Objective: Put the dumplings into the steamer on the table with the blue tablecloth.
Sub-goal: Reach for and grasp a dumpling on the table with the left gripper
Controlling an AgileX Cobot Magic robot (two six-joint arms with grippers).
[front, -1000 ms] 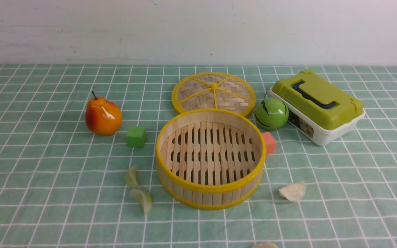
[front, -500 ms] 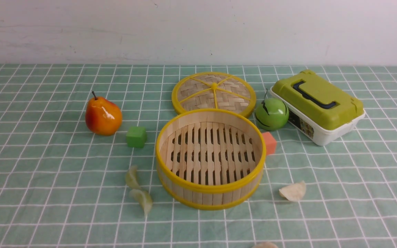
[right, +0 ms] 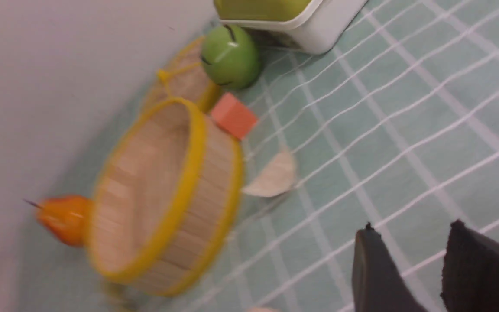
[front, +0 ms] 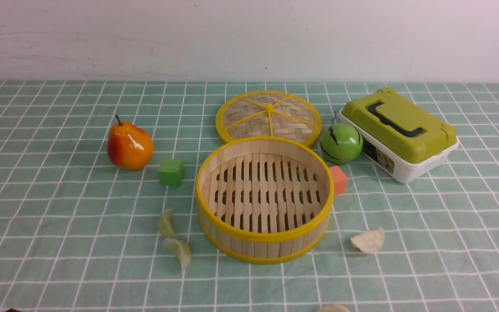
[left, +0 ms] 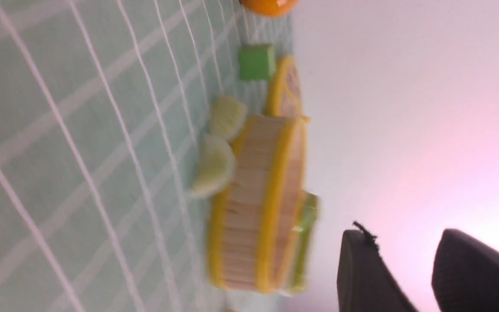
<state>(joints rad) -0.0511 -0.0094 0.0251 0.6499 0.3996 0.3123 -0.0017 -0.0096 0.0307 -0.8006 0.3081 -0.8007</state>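
Jaws seemingly ajar over teal tablecloth [front: 59, 219]

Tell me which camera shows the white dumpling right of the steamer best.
The front view: the white dumpling lies whole and sharp, apart from the steamer. The right wrist view shows it too, but motion-blurred. The left wrist view misses it, showing the two green dumplings instead.

Centre of counter [front: 59, 216]: steamer [front: 264, 250], lid [front: 269, 117] just behind. Left: pear [front: 129, 146], cube [front: 171, 172]; two dumplings [front: 166, 223] [front: 180, 250] by steamer's near-left wall. Right: block [front: 339, 180] beside steamer, apple [front: 341, 144] and box [front: 399, 132] behind, one dumpling [front: 368, 240] nearer.
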